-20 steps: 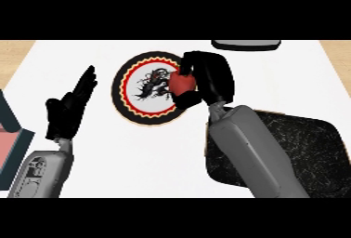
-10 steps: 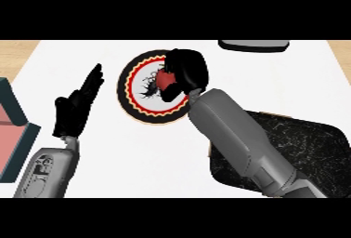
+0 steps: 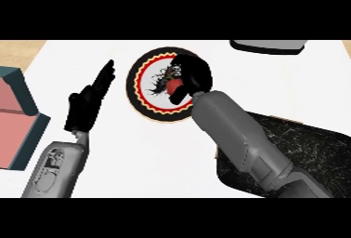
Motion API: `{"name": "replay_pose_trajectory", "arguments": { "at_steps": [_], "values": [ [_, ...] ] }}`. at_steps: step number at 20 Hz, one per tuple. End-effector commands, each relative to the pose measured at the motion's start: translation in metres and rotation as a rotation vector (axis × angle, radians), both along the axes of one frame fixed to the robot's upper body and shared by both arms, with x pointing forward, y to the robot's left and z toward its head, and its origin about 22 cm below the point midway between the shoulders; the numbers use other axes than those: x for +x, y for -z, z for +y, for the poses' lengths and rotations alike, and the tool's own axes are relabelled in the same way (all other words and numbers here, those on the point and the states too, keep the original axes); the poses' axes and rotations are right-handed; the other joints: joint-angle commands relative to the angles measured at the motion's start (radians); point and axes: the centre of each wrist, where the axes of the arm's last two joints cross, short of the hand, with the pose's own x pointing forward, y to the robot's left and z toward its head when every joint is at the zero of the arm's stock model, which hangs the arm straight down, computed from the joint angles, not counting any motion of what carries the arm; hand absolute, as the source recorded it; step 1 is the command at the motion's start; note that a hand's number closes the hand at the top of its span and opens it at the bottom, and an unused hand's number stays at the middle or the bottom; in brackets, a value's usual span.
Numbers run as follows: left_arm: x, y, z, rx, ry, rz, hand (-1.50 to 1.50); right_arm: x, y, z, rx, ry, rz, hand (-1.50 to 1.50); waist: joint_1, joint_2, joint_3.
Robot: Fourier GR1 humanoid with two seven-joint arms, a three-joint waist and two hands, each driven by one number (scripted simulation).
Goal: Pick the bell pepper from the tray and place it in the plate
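The right hand (image 3: 188, 74) has carried the small red bell pepper (image 3: 175, 86) over the round black, red-ringed plate (image 3: 145, 100); fingers apparently still curled round it, so release remains; left hand (image 3: 89, 100) rests open beside the plate

My right hand (image 3: 190, 76) holds the bell pepper (image 3: 175, 86) over the plate (image 3: 145, 106); the tray (image 3: 308, 148) lies right, my left hand (image 3: 87, 103) left
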Motion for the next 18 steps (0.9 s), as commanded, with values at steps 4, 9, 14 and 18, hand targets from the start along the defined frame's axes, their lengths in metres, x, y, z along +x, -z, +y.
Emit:
{"name": "replay_pose_trajectory", "arguments": {
  "at_steps": [4,9,14,18],
  "values": [
    [0.0,-0.002,-0.009,-0.004,0.02,-0.015,0.0,0.0,0.006,-0.002,0.153,0.013,-0.01,-1.5,0.028,0.007,0.001],
    [0.001,0.004,-0.01,-0.004,0.006,-0.004,0.0,-0.006,0.006,-0.007,0.423,0.058,-0.137,-1.5,0.004,0.001,0.002],
    [-0.016,0.015,0.007,-0.006,-0.044,0.02,0.0,-0.003,0.004,-0.016,0.586,0.14,-0.195,-1.5,-0.045,-0.017,0.001],
    [-0.012,0.019,0.022,0.005,-0.094,0.035,0.0,0.006,-0.001,-0.026,0.641,0.221,-0.234,-1.5,-0.106,-0.027,0.0]
  ]
}}
